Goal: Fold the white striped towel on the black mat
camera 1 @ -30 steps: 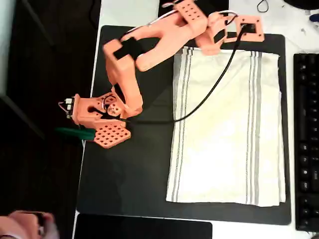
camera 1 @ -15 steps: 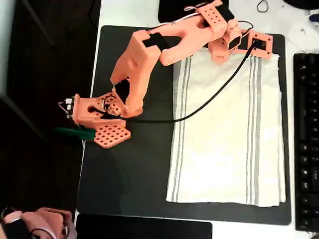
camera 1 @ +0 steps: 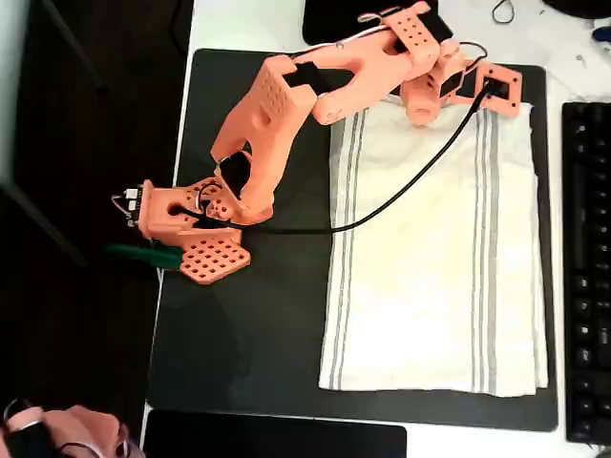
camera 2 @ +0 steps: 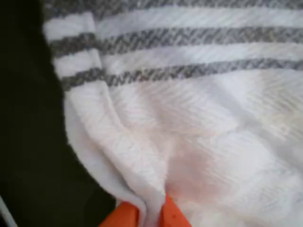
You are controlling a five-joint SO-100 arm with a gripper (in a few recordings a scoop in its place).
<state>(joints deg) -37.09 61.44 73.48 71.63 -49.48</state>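
Overhead view: I see the white striped towel [camera 1: 434,248] spread flat on the right half of the black mat [camera 1: 248,334], which lies on the white desk [camera 1: 243,24]. The orange arm [camera 1: 286,105] reaches from its base at the mat's left edge across to the towel's top edge, where the gripper [camera 1: 420,107] sits on the cloth, left of the right-hand stripes. A black keyboard [camera 1: 587,267] lies just beside the mat on the right. Wrist view: the gripper [camera 2: 147,212] is nearly closed, its orange fingertips [camera 2: 173,215] pinching a raised fold of the towel's edge [camera 2: 142,170], with the mat [camera 2: 28,142] to the left.
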